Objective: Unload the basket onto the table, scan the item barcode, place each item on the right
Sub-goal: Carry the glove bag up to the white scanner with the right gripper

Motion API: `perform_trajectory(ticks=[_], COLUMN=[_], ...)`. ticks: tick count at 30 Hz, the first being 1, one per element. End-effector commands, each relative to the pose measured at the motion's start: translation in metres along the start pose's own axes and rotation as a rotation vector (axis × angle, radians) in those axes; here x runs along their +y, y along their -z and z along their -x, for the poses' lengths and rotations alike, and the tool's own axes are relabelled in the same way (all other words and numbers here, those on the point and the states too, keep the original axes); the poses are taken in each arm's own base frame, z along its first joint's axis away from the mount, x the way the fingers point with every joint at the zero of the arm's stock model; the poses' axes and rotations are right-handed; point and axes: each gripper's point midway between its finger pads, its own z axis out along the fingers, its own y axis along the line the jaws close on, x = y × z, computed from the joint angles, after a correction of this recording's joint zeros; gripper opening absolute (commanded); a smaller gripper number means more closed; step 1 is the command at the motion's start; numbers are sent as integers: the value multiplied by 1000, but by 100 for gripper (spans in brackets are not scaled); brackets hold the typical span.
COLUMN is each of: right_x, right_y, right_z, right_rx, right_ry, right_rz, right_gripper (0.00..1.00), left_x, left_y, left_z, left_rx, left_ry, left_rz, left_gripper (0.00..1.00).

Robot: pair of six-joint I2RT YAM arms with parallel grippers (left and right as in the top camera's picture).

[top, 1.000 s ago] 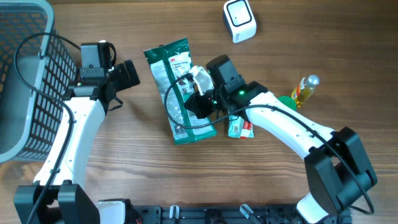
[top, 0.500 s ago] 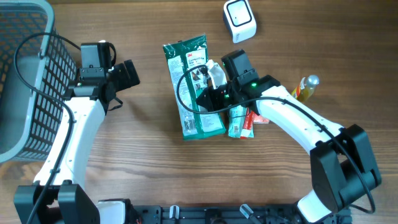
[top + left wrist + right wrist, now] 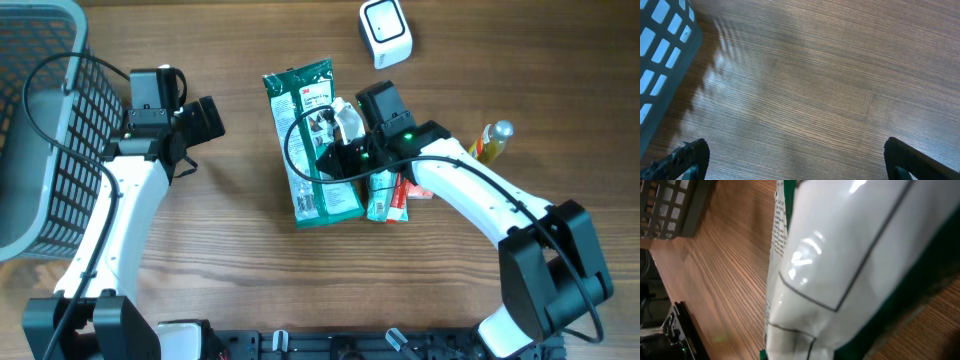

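the right claw (image 3: 335, 143) is clamped shut on the right edge of the green packet (image 3: 310, 150), a flat, glossy plastic pouch with a white printed panel, held over the middle of the desk (image 3: 815, 90). in the right wrist view its shiny, creased film fills about half the picture and catches the light. just beside the packet's lower right corner lies a small red and green sachet (image 3: 386, 196). further right of the packet a slim bottle (image 3: 489, 143) of yellow liquid with a silvery cap lies slanted. beyond the packet's top right corner sits the scanner (image 3: 385, 33), a white rounded block. left of the packet the left claw (image 3: 205, 118) hangs with jaws wide apart and empty over bare wood grain. far left of the packet stands the grey mesh basket (image 3: 40, 130).

a second ago the packet sat lower, further left and more slanted. it is now straighter and closer to the scanner, with no shift over the last half second. the left arm has not moved.
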Motion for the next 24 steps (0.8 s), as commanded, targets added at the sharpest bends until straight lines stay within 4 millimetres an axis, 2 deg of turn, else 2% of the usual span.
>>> perform_trajectory(ticks=[1,7,11,12,14,17,18,20,22,24], right_x=[8,10,25,32,50,65,65,70,67,55], right_y=[2,5,23,33,66,136,148,191,209,214], right_z=[1,5,18,25,47,92,99,133,154,168], right_rx=[-4,-8,18,25,26,-58,-79,-197,-258,-271], right_ry=[8,10,73,102,164,308,328,427,547,620], right_rz=[29,31,29,26,-4,-204,-253,-404,-507,-610], right_gripper=[4,4,4,4,4,4,4,4,4,4], left_x=[2,2,2,2,2,2,2,2,2,2], left_y=[1,1,1,1,1,1,1,1,1,1], left_z=[4,4,4,4,4,4,4,4,4,4], left_rx=[-11,-11,-11,-11,-11,-11,-11,-11,-11,-11], left_ry=[-1,-1,-1,-1,-1,-1,-1,-1,-1,-1], left_rz=[9,9,9,9,9,9,9,9,9,9], left_gripper=[100,100,100,100,100,100,100,100,100,100])
